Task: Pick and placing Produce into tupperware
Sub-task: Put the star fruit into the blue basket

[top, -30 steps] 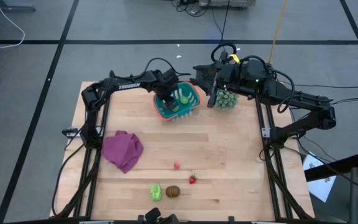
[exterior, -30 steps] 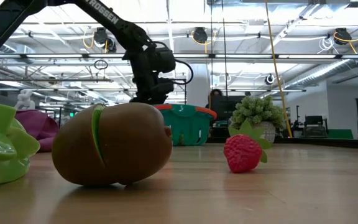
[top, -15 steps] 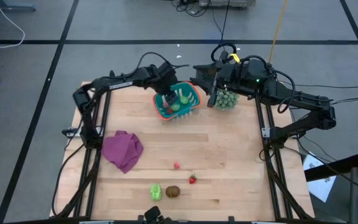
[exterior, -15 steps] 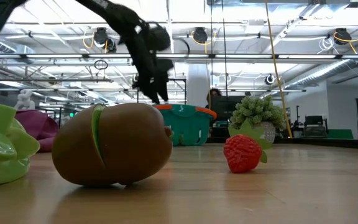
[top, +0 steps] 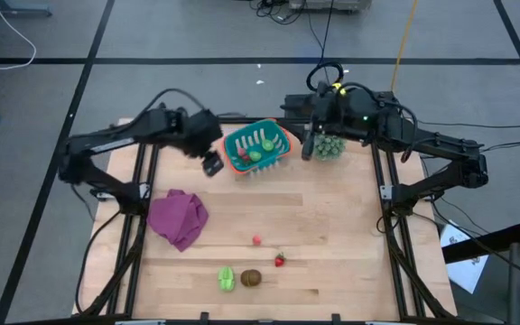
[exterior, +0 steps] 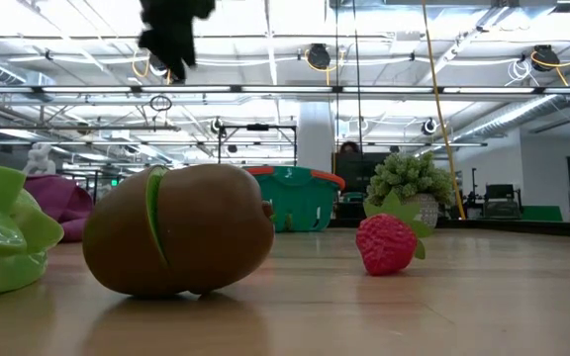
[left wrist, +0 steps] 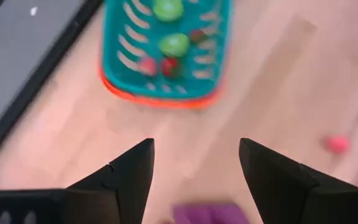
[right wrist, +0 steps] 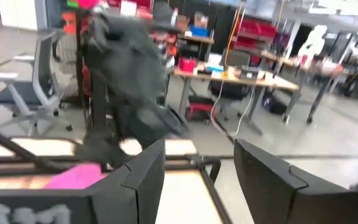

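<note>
The teal basket (top: 258, 147) stands near the table's far edge with two light green pieces and small red ones inside (left wrist: 166, 46). My left gripper (top: 211, 164) (left wrist: 194, 146) hangs open and empty, raised above the table just left of the basket. On the near part of the table lie a tiny red piece (top: 256, 240), a strawberry (top: 280, 260) (exterior: 386, 242), a light green piece (top: 227, 278) and a brown oval (top: 252, 278) (exterior: 176, 229). My right gripper (top: 307, 144) (right wrist: 197, 146) waits open beside the spiky plant (top: 329, 144), right of the basket.
A crumpled purple cloth (top: 177, 218) lies on the table's left half. The potted spiky plant (exterior: 409, 178) stands at the far edge, close to the basket's right side. Bare wood lies between the basket and the loose pieces near the front edge.
My left gripper has risen from over the basket and swung toward the table's left, ending high and clear of it. The basket and the loose pieces stay where they were.
</note>
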